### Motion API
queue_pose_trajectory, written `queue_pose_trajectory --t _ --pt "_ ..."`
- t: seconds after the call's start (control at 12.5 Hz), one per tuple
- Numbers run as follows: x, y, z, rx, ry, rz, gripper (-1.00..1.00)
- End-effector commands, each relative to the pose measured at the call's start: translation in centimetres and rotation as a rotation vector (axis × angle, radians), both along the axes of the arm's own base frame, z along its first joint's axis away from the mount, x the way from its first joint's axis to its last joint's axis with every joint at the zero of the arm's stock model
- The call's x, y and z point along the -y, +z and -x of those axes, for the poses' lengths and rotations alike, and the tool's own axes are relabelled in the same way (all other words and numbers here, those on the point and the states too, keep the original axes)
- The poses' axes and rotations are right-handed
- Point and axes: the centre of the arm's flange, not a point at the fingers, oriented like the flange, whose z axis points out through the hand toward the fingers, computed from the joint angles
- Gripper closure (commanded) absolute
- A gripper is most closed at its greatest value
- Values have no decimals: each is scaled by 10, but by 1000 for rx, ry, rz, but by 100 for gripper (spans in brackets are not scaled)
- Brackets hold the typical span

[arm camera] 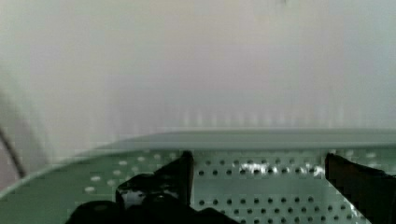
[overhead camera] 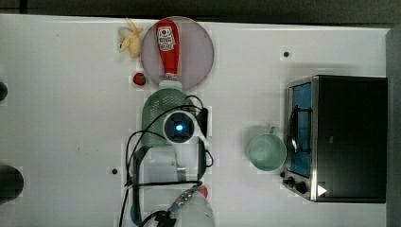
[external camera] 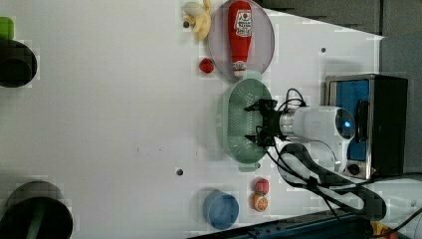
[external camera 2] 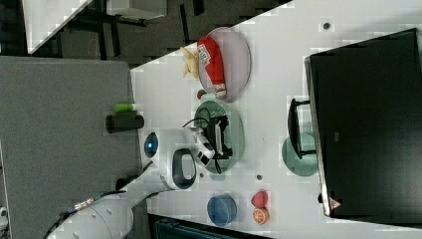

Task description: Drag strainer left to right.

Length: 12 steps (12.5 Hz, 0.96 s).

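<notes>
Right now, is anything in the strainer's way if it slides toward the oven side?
In the top view, the strainer has bare table to its right, then the green cup in front of the oven. The cup sits a little lower than the strainer's line, so a long drag might clip it.

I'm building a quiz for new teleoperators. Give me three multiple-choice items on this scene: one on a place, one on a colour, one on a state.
1. The ketchup bottle lies on:
A. the plate
B. the toaster oven
C. the bare table

2. The strainer is:
A. red
B. pale green
C. blue

3. The gripper is:
A. shut on the cup
B. open inside the strainer
C. shut on the banana

Answers: 1 A, the bottle rests across the round plate. 2 B, mint-green perforated plastic. 3 B, the fingers stand apart over the holes.
</notes>
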Motion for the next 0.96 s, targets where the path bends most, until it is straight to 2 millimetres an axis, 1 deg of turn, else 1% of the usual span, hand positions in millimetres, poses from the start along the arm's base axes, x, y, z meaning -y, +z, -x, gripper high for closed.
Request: queue_pose_trajectory --t 0.08,0.48,0.64,0.8,0.96 --pt "45 9 -1 -7 25 22 -100" --pt "108 11 3 -14 62 66 -100" --pt "130 13 4 -12 57 81 -100" --pt "144 15 5 -12 56 92 -100" --pt "146 20 1 0 68 94 -100"
